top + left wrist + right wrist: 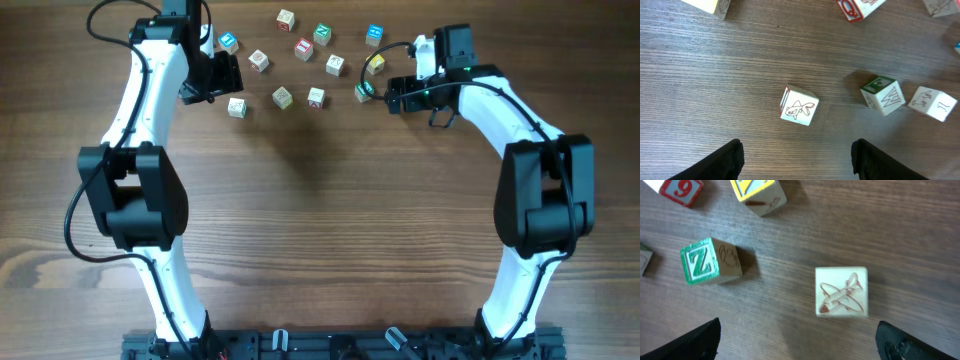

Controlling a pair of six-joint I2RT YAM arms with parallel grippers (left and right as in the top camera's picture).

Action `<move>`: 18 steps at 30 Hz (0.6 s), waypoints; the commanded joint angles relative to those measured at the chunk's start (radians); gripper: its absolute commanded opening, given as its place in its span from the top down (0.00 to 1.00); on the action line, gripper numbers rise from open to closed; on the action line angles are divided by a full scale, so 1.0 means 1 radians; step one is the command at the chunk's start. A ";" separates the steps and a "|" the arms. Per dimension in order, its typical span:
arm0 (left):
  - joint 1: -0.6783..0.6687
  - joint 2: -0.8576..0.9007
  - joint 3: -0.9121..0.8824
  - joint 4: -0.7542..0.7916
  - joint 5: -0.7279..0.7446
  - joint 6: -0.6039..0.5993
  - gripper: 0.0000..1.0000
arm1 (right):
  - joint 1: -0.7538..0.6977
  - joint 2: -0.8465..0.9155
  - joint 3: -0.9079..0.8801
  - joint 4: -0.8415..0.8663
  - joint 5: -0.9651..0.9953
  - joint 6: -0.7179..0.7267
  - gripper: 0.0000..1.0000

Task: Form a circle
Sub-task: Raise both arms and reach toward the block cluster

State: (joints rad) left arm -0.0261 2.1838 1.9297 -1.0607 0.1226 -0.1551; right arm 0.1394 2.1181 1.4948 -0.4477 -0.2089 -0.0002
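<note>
Brown wooden tabletop (pixel 320 220) is carrying small wooden letter cubes (pixel 283 97), scattered at its far middle (nothing ringed yet). Both claws are hanging apart, empty: left gripper (pixel 797 152) by a cream fish-printed cube (pixel 799 106), right gripper (pixel 797 335) near the green-faced Z cube (pixel 702 262).

Smooth wood on matt wood
Desk (pixel 715 75) matt, grained brown wood; green Z cube (pixel 702 261) and airplane cube (pixel 842 292) smooth pale wood, painted; fingers (pixel 704 349) matt black.

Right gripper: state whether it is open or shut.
Open. The right gripper shows fingers spread to the frame's bottom corners; the airplane cube lies untouched ahead of them.
</note>
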 commanded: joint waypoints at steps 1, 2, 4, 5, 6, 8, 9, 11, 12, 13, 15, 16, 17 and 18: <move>-0.005 0.012 -0.002 0.033 -0.038 -0.010 0.29 | -0.001 0.027 0.001 0.048 0.002 0.004 0.00; -0.005 0.012 -0.002 0.035 -0.038 -0.010 0.33 | -0.002 0.029 0.001 0.061 0.028 0.004 0.00; -0.005 0.016 -0.005 0.035 -0.038 -0.010 0.36 | -0.002 0.030 0.002 0.076 0.087 0.003 0.00; -0.005 0.016 -0.014 0.042 -0.038 -0.010 0.36 | -0.002 0.030 0.002 0.080 0.090 0.003 0.00; -0.005 0.016 -0.032 0.055 -0.038 -0.010 0.37 | -0.002 0.030 0.002 0.081 0.090 0.003 0.00; -0.005 0.016 -0.077 0.074 -0.038 -0.010 0.37 | -0.001 0.030 0.002 0.081 0.090 0.003 0.00; -0.005 0.016 -0.096 0.084 -0.037 -0.011 0.37 | -0.001 0.030 0.001 0.081 0.089 0.003 0.00; -0.013 0.016 -0.148 0.118 -0.037 -0.010 0.29 | -0.001 0.030 0.001 0.074 0.090 0.003 0.00; -0.018 0.016 -0.175 0.143 -0.037 -0.009 0.27 | -0.001 0.030 0.002 0.074 0.089 0.003 0.00; -0.026 0.016 -0.200 0.169 -0.037 -0.009 0.26 | -0.001 0.030 0.001 0.074 0.089 0.003 0.00; -0.037 0.016 -0.224 0.209 -0.037 -0.009 0.26 | -0.002 0.030 0.002 0.074 0.089 0.003 0.00; -0.045 0.016 -0.233 0.234 -0.037 -0.009 0.27 | -0.001 0.030 0.002 0.074 0.089 0.004 0.00; -0.051 0.016 -0.238 0.251 -0.037 -0.009 0.28 | -0.002 0.030 0.002 0.074 0.089 0.003 0.00; -0.058 0.016 -0.245 0.272 -0.038 -0.009 0.29 | -0.002 0.030 0.002 0.074 0.089 0.003 0.00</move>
State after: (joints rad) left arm -0.0643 2.1872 1.7035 -0.8230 0.0944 -0.1654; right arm 0.1394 2.1281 1.4944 -0.3733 -0.1329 -0.0006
